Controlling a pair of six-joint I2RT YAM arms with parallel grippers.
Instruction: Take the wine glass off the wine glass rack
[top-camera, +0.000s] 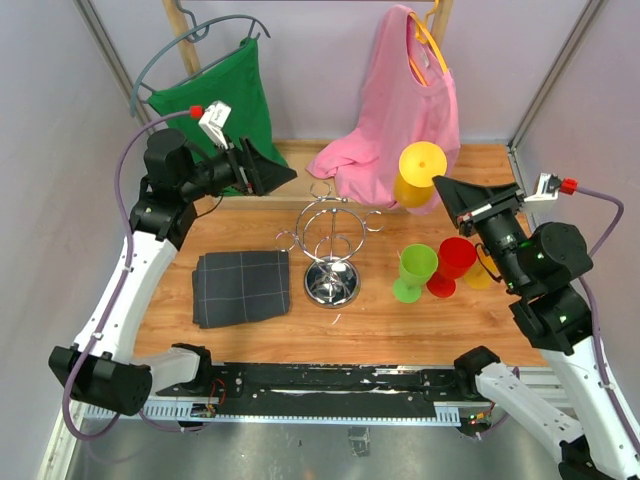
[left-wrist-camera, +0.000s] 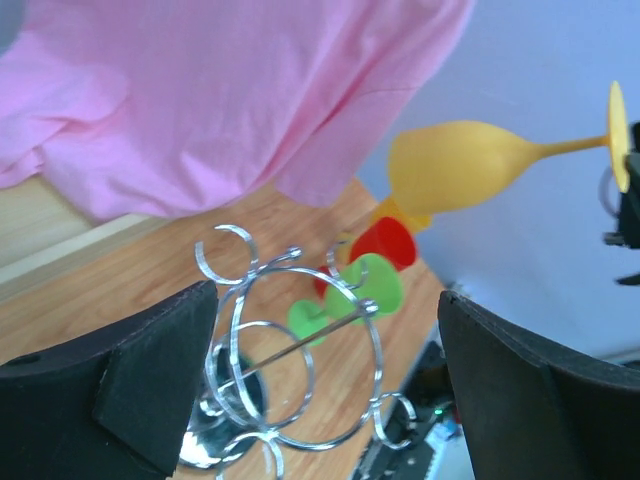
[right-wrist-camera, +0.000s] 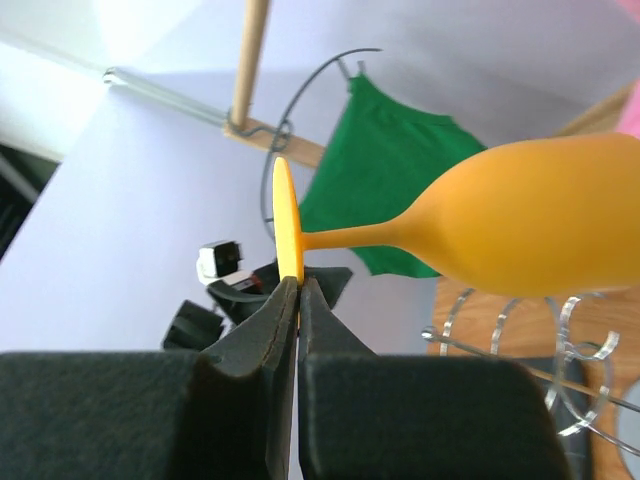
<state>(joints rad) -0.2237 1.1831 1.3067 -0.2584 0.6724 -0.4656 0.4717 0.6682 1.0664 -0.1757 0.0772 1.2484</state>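
Note:
The chrome wine glass rack (top-camera: 331, 240) stands mid-table with no glass on its arms; it also shows in the left wrist view (left-wrist-camera: 290, 360). My right gripper (top-camera: 447, 192) is shut on the foot rim of a yellow wine glass (top-camera: 418, 176) and holds it upside down in the air, right of and above the rack. In the right wrist view the jaws pinch the yellow glass (right-wrist-camera: 520, 215) by its foot, at the right gripper (right-wrist-camera: 297, 290). The yellow glass also shows in the left wrist view (left-wrist-camera: 470, 165). My left gripper (top-camera: 278, 174) is open and empty, left of and behind the rack.
A green glass (top-camera: 415, 270), a red glass (top-camera: 452, 264) and another yellow glass (top-camera: 482, 272) stand right of the rack. A dark folded cloth (top-camera: 240, 286) lies at left. A pink shirt (top-camera: 400, 110) and a green shirt (top-camera: 225, 100) hang at the back.

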